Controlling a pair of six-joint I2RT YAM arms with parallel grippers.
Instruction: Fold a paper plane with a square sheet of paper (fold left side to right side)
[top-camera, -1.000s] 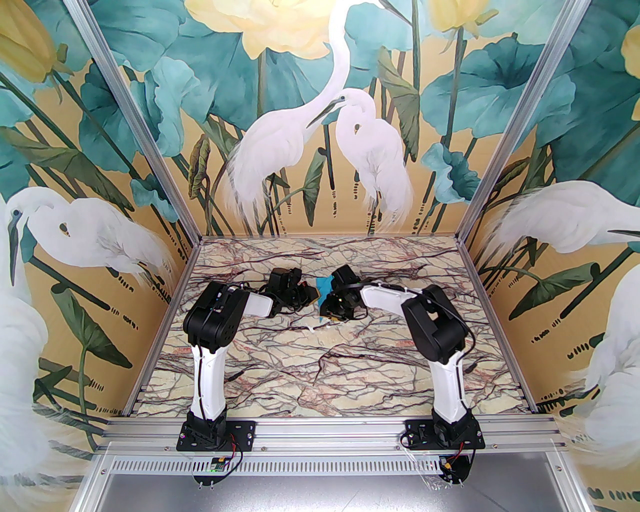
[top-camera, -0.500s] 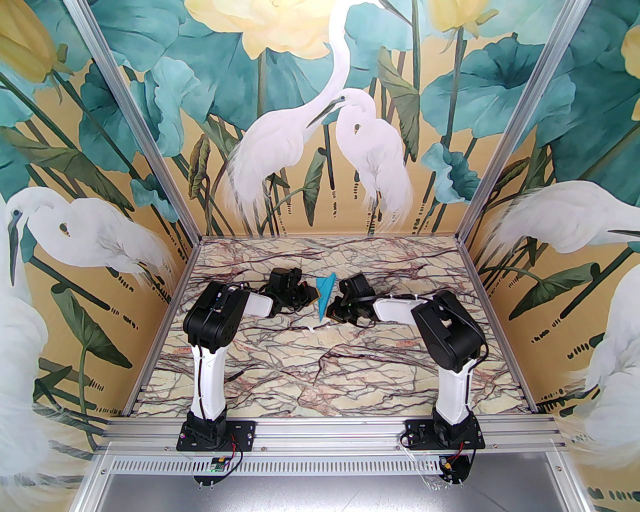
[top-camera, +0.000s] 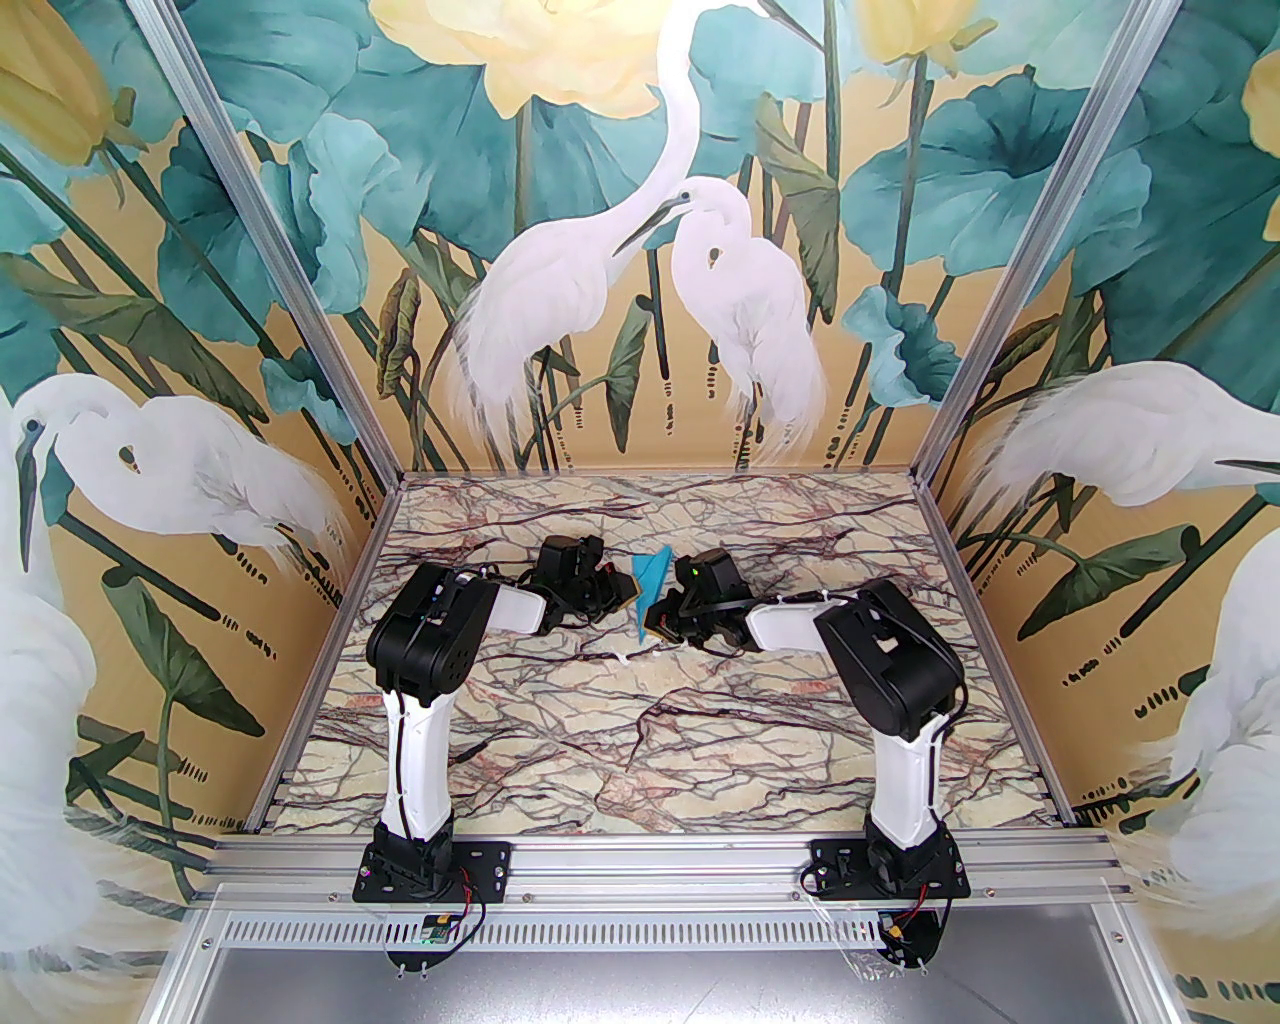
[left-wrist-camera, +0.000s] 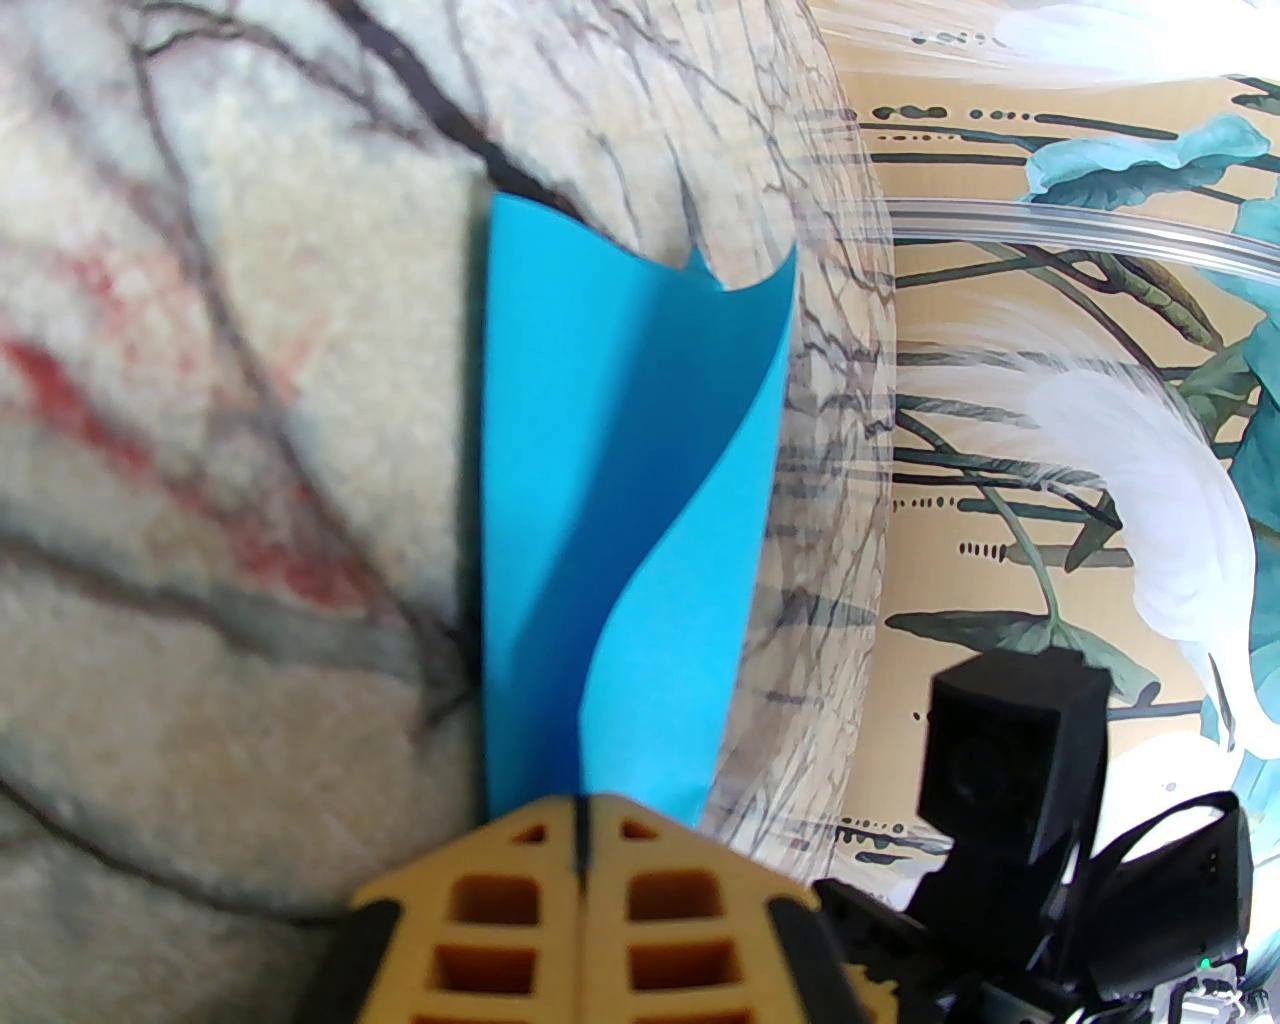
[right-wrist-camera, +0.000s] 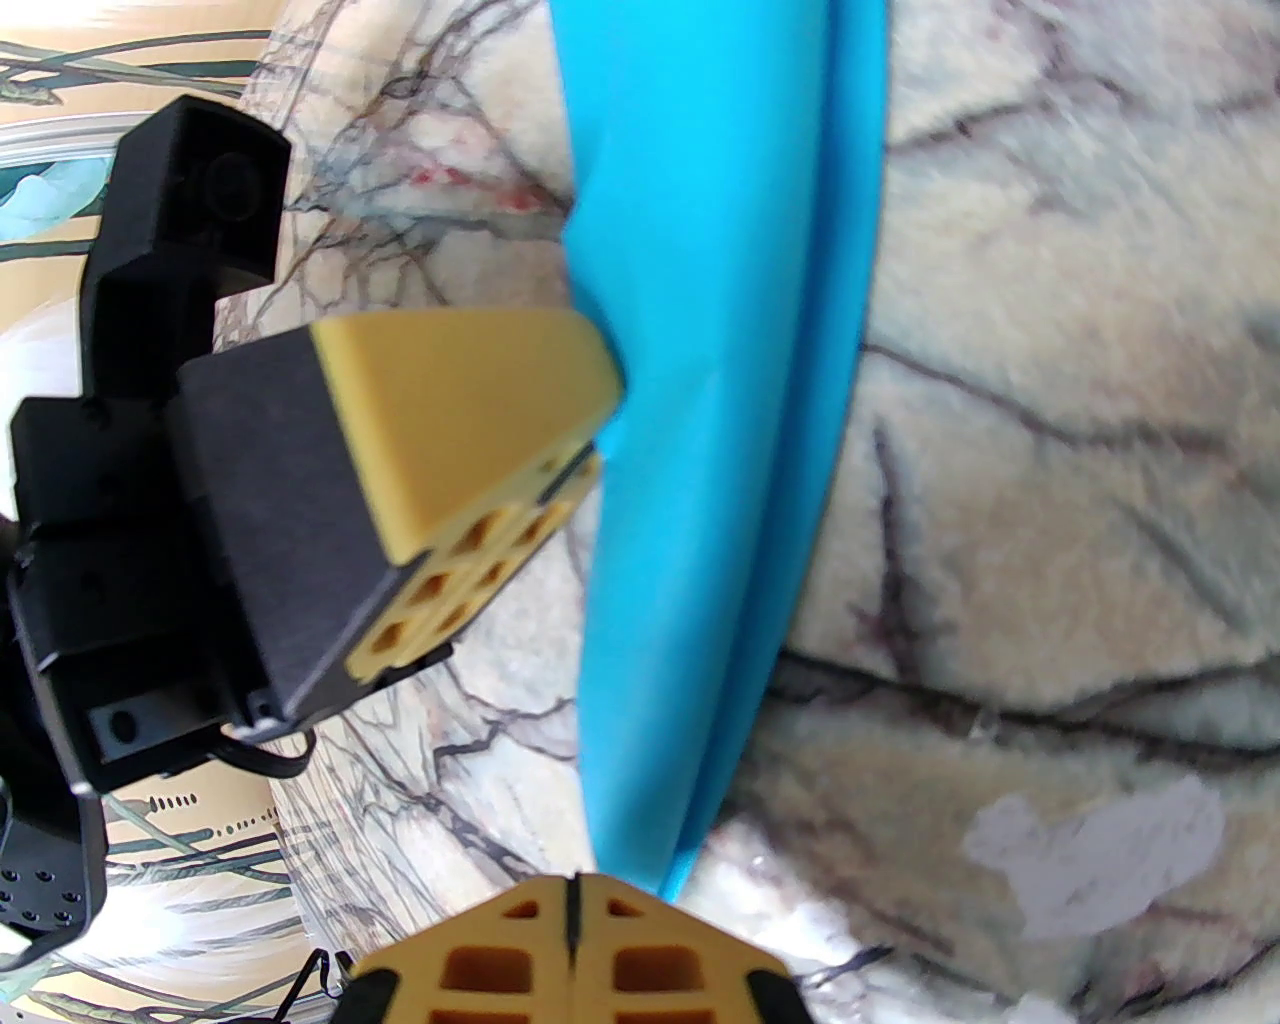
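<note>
top external: a second ago the right arm hung over the paper plane (top-camera: 650, 587) and hid most of it. that arm has since swung out to the right and the whole blue dart now shows. in the last half second the right fingers (top-camera: 656, 628) have edged back in toward its near end and have gone from partly open to shut. the left arm and left fingers (top-camera: 622, 592) have not moved. the plane lies mid-counter (top-camera: 560, 740) between the two wrists. its long axis runs near to far, leaning a little right at the far end, with the narrow point toward the arm bases and the wide tail toward the back wall.

left wrist: the left fingers (left-wrist-camera: 490, 900) are closed, with the paper plane (left-wrist-camera: 600, 400) coming out from between them and running straight away from the camera. one layer curls up.

right wrist: the left fingers (right-wrist-camera: 470, 390) pinch the left edge of the paper plane (right-wrist-camera: 720, 400). its narrow end reaches the closed right fingers (right-wrist-camera: 480, 960), but i cannot tell whether they pinch it.
</note>
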